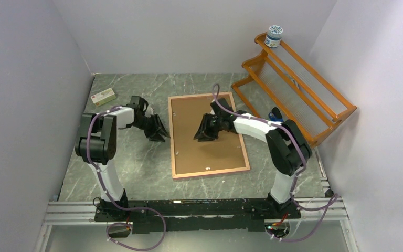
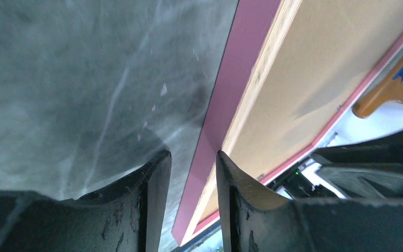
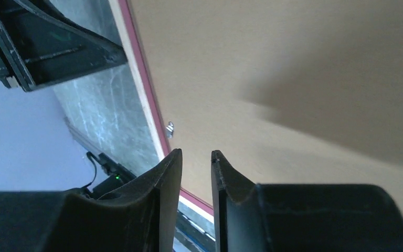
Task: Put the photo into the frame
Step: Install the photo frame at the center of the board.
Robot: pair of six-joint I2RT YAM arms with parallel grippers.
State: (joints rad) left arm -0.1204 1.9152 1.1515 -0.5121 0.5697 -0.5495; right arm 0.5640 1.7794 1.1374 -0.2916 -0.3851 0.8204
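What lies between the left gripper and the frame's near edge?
Only bare grey tabletop, seen in the left wrist view: the left gripper sits just short of the frame.

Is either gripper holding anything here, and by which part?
Nothing is held: the left gripper and the right gripper both show empty gaps.

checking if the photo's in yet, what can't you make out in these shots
- Photo: in no view; the flat brown backing board fills the pinkish light-wood frame, hiding whatever lies under it.
- Label of the small blue-and-white jar on the orange wooden rack: too small, top view.
- Print on the small flat box at far left: too small, top view.
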